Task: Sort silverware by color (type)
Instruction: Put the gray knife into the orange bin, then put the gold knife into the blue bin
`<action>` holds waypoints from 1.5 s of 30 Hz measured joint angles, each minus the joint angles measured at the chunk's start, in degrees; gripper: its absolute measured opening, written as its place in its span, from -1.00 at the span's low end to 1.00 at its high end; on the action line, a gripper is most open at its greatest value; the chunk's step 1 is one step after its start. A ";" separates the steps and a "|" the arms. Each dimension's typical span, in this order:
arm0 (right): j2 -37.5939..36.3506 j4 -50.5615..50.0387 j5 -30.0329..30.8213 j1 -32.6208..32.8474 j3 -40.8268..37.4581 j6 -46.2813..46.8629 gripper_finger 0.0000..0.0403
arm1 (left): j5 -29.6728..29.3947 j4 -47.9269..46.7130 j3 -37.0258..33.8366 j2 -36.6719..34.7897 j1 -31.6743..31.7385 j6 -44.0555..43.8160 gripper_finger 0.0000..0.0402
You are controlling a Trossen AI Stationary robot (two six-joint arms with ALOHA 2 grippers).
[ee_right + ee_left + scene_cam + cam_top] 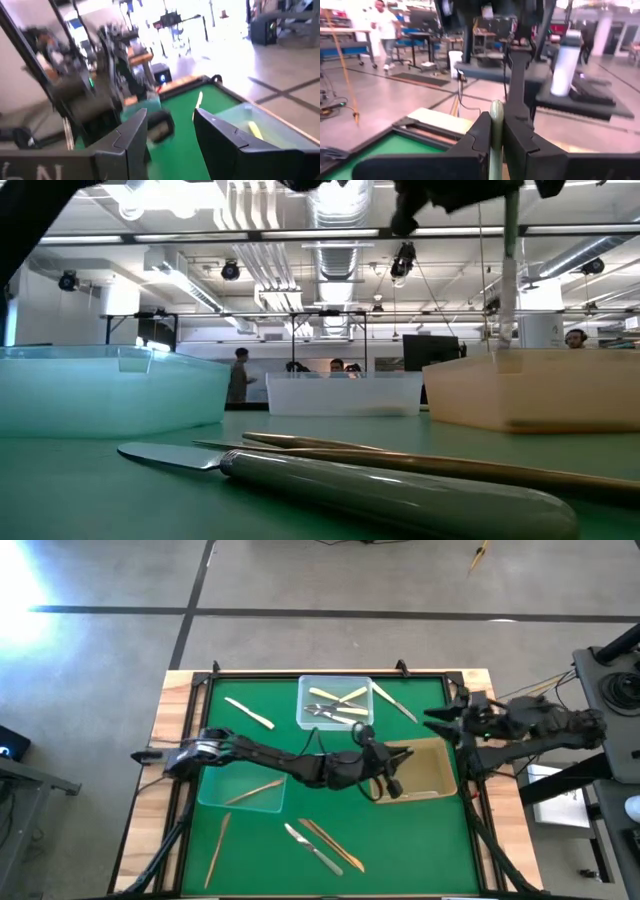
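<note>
An overhead camera looks straight down on the whole green counter [330, 810] and the grey floor around it, left arm at picture left and right arm at picture right. A second camera sits at counter-top height, very close to a silver knife [340, 480] and a gold utensil [450, 463] lying in its foreground, and faces level across the three trays into the room; the same tan tray [530, 390] appears from above as the tan tray [430, 772] too. Each wrist camera looks forward between its own dark fingers [485, 140] [220, 140], the left one toward the room beyond the counter edge, the right one across the green surface toward the other arm.
</note>
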 joint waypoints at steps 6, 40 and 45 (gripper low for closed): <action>0.49 -0.48 0.56 0.00 0.16 0.17 -0.24 | 7.32 -12.32 11.04 6.74 2.21 -0.24 -0.94; 1.90 -3.93 7.07 -0.04 0.02 0.59 -0.24 | 22.54 -32.74 22.73 13.94 6.25 -5.05 -0.80; 1.90 -5.29 7.08 -0.04 0.02 1.87 -0.24 | 24.92 -30.07 22.75 13.94 6.50 -7.94 -0.69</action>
